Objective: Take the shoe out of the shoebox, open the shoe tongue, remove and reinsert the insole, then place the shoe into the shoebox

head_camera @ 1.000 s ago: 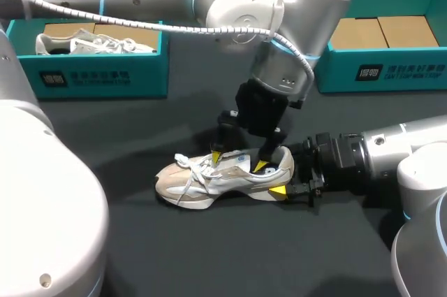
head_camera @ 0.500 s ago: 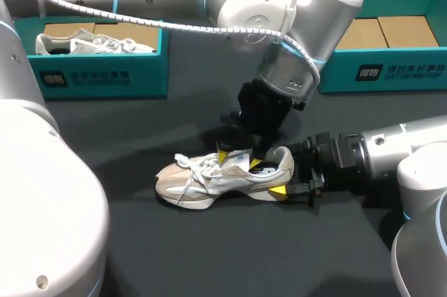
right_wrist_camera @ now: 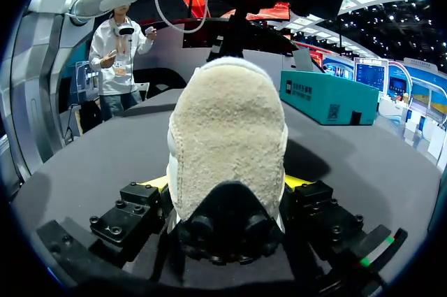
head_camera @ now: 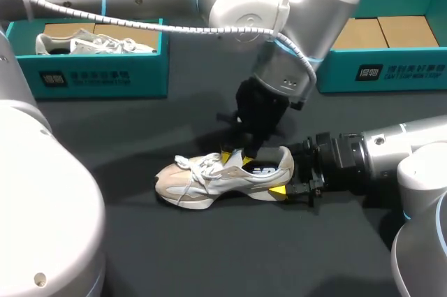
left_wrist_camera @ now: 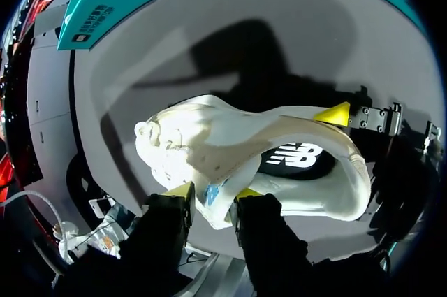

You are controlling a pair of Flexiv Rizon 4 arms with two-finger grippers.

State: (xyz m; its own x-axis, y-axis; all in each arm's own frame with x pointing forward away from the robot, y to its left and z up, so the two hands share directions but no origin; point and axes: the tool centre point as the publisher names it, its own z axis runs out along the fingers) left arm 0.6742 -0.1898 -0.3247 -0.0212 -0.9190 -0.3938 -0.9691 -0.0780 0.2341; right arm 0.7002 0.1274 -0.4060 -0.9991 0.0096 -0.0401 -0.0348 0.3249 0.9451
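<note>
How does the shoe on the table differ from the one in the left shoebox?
The table shoe lies on the table; the boxed shoe sits in the left shoebox. The left tool grips the table shoe's opening and the right tool its heel; the boxed shoe is untouched. Both are pale lace-up sneakers.

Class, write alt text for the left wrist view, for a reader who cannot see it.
The left gripper pinches the raised tongue of a cream shoe lying on the table. A dark insole shows inside the shoe's opening.
</note>
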